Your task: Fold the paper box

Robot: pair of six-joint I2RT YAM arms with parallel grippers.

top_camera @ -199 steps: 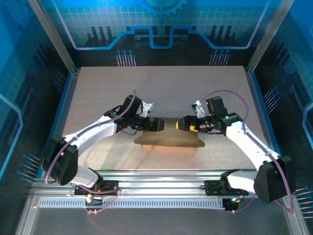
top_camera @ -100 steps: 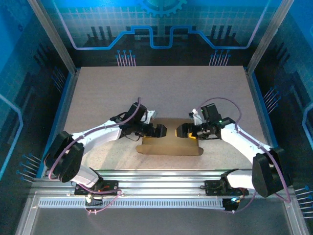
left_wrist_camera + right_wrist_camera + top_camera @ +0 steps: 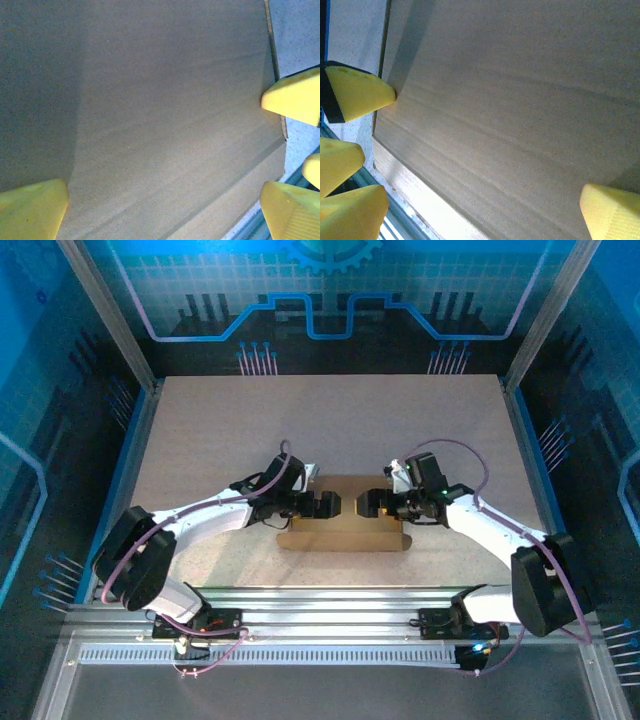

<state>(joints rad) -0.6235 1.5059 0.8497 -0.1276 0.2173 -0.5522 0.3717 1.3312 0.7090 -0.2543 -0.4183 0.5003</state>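
Observation:
The paper box point(image 3: 345, 530) is a shallow brown cardboard rectangle lying on the table between the two arms. My left gripper point(image 3: 328, 505) and right gripper point(image 3: 367, 503) face each other over its top, tips a short gap apart. In the left wrist view the cardboard point(image 3: 165, 100) lies close under my open left gripper point(image 3: 164, 195), with a yellow finger of the right gripper point(image 3: 292, 97) at the box's far edge. In the right wrist view the box point(image 3: 520, 100) lies under my open right gripper point(image 3: 484, 195), and a left finger point(image 3: 360, 92) touches its edge. Neither gripper grips anything.
The speckled beige table point(image 3: 330, 420) stretches behind and beside the box. An aluminium rail point(image 3: 330, 600) runs along the near edge just in front of it. Frame posts and blue walls close in the sides and the back.
Both arms have folded in and come down lower over the box. The box's outline has gone from bulged and uneven to a flat, straight rectangle. Both grippers stayed open.

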